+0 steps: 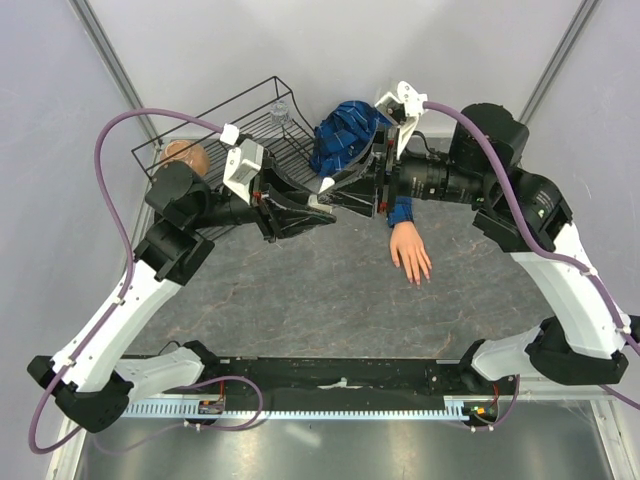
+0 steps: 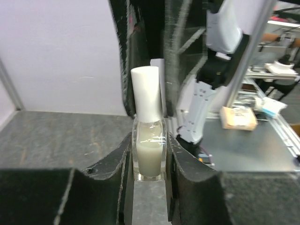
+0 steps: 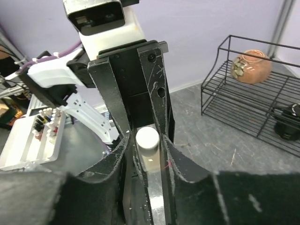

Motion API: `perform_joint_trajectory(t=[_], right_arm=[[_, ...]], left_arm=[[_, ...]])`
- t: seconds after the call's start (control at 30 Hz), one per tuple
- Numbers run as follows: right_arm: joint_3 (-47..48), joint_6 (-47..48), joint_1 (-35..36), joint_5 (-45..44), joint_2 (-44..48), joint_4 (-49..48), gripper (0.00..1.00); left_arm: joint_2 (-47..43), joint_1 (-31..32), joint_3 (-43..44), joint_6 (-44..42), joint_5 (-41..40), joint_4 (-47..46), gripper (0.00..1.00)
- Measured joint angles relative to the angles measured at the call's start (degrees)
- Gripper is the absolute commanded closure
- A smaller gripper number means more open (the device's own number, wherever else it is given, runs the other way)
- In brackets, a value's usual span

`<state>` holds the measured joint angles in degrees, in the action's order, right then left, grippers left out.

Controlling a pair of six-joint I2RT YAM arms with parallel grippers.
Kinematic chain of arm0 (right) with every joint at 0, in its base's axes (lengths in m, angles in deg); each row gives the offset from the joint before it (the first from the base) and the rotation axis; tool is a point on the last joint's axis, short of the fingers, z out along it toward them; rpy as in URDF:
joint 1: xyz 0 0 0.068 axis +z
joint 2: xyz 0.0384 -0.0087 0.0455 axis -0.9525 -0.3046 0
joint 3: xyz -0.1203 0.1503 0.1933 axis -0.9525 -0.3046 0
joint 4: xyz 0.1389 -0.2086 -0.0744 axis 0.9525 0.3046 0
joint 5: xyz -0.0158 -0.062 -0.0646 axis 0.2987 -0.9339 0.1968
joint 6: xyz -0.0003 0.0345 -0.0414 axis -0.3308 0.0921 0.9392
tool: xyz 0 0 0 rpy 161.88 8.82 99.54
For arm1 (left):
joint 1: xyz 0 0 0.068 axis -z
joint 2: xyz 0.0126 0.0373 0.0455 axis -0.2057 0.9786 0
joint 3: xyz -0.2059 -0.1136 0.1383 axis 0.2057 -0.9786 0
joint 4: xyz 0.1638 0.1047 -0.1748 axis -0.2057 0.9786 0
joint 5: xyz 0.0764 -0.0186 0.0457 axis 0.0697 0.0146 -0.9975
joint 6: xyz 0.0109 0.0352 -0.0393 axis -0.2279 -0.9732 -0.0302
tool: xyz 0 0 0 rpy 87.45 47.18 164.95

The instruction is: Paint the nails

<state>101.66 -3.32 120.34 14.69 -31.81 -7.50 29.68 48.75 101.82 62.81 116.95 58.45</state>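
The first thing that could go wrong is at the white cap [image 2: 146,93]. The right gripper [image 3: 146,144] has its fingers [image 3: 110,166] set one on each side of the cap and very close to it. Neither wrist view shows whether they press on it or stand just off it, so I cannot tell if it is grasped. A twist made on a loose hold would slip round the cap and loosen nothing. If the cap does come free, the risk moves to the nail polish bottle [image 2: 150,159], which appears to be held clear of the grey table [image 1: 300,310] with milky polish inside. A pull out of line with the neck could tip the bottle in its grip or drag it out, and an open bottle tilted would spill. A loaded brush carried across could also drip on the blue plaid sleeve [image 1: 400,212]. The left gripper [image 1: 322,207] is clenched on the bottle, its fingers [image 2: 105,168] tight against both glass sides low on the body, and the bottle stands upright between them. The nails [image 1: 418,277] tip the mannequin hand [image 1: 408,248]. That hand lies flat on the table, to the right of and nearer than the meeting grippers, with its fingers pointing to the near edge. It is apart from both grippers, and the nails are too small here to show any polish.
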Motion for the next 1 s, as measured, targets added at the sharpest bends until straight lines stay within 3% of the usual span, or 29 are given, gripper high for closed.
perform_joint_trajectory(t=[0.03, 0.07, 0.17, 0.33, 0.4, 0.47, 0.63, 1.0], right_arm=[[0.0, -0.2, 0.0, -0.9, -0.2, 0.3, 0.45], [0.0, -0.6, 0.0, -1.4, -0.4, 0.5, 0.3], [0.1, -0.5, 0.1, -3.4, -1.1, 1.5, 0.15], [2.4, -1.2, 0.2, -9.4, -2.1, 4.5, 0.07], [2.9, -2.2, 0.2, -12.9, -2.1, 5.1, 0.08], [3.3, -3.7, 0.2, -16.3, -1.9, 5.2, 0.17], [3.8, -8.3, 0.2, -22.8, -1.9, 5.2, 0.25], [7.1, -12.6, 0.2, -26.3, -4.1, 4.1, 0.46]], left_arm=[[0.0, 0.0, 0.1, -1.2, -1.4, 0.7, 0.98], [0.1, 0.0, 0.1, -1.8, -2.3, 1.1, 0.98], [0.5, 0.1, 0.2, -3.6, -4.5, 2.1, 0.98], [0.3, 0.5, 0.2, -6.6, -9.5, 3.6, 0.98], [-0.2, 0.8, 0.1, -8.3, -12.9, 4.0, 0.98], [-0.7, 1.2, -0.1, -10.1, -16.4, 4.2, 0.98], [-1.4, 3.1, -0.2, -14.9, -24.7, 4.2, 0.98], [0.3, 8.5, -0.2, -22.0, -33.7, 5.4, 0.98]])
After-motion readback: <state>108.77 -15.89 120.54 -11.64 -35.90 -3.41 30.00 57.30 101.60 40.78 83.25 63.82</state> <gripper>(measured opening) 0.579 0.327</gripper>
